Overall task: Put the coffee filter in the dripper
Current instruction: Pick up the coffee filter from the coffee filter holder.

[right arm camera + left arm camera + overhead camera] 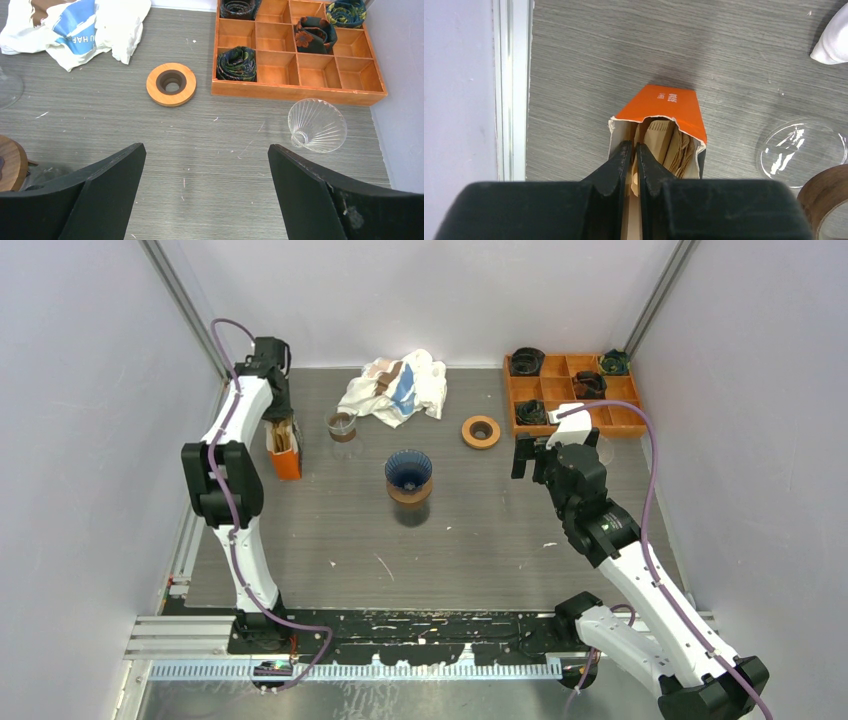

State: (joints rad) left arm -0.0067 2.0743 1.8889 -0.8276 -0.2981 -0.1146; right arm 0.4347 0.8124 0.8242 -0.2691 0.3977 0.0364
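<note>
Left wrist view: left claw (634,146) nearly closed, pinching a brown coffee filter (631,222) inside the orange box (659,102) directly beneath it. Filter not yet lifted out. The blue dripper (409,472), well to that claw's right, appears unfilled. Right claw (206,150) gapes wide, holding nothing. Box print illegible (crumpled bag (80,35) shows "U HAF").

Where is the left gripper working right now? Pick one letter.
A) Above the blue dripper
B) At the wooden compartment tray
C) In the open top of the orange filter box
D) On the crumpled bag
C: the left wrist view shows the left gripper reaching into the torn-open top of the orange box, its jaws nearly closed on a brown coffee filter.
</note>
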